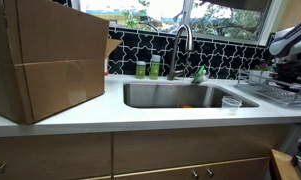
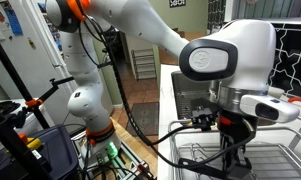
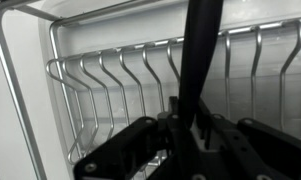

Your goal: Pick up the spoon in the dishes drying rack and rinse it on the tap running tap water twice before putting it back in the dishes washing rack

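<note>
In the wrist view my gripper (image 3: 193, 125) is down inside the wire dish rack (image 3: 100, 80). Its dark fingers are pressed against both sides of the spoon's black handle (image 3: 201, 50), which stands up between them; the spoon's bowl is hidden. In an exterior view the gripper (image 2: 230, 142) reaches down into the rack (image 2: 205, 160) below the white wrist. The rack (image 1: 282, 92) stands at the right end of the counter, with the arm (image 1: 290, 42) above it. The steel gooseneck tap (image 1: 183, 42) arches over the sink (image 1: 170, 95) to the rack's left. I see no water.
A big cardboard box (image 1: 50, 60) fills the counter to the left of the sink. Two green bottles (image 1: 148, 69) stand behind the basin by the tiled wall. A small clear cup (image 1: 231, 103) sits at the front edge of the sink, near its right end. Cables and a tripod (image 2: 30, 110) stand beside the robot base.
</note>
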{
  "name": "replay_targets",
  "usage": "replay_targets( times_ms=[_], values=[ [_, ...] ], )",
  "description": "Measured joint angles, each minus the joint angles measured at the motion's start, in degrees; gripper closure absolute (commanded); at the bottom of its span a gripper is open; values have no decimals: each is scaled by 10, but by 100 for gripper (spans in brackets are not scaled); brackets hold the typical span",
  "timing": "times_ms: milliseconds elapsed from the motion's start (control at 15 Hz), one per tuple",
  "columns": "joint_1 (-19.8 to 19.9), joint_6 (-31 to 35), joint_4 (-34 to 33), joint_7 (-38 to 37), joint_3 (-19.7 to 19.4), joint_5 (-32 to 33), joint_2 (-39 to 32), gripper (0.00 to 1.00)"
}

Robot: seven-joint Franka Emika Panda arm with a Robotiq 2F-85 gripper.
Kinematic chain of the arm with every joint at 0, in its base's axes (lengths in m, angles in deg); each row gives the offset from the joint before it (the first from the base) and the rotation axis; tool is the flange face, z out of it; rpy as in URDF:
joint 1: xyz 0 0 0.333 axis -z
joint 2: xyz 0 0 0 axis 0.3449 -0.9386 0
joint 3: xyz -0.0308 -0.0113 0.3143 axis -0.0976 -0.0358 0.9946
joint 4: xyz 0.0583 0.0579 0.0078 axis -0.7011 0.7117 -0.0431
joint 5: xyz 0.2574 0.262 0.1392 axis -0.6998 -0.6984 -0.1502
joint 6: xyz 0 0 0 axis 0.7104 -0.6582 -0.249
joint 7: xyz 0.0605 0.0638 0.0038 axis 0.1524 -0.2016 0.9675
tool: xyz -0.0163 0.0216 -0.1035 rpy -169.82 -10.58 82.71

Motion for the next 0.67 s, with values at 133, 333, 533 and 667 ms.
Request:
replay_targets(
  times_ms=[133,333,533,667],
  values=[
    [-5,0,-2,-8,1,36,0,96],
    [-8,-5,-7,-17,0,96,6,96],
    [-9,-10,-18,-25,0,171,20,96],
    [-13,-12,-23,-26,1,208,40,96]
  ],
)
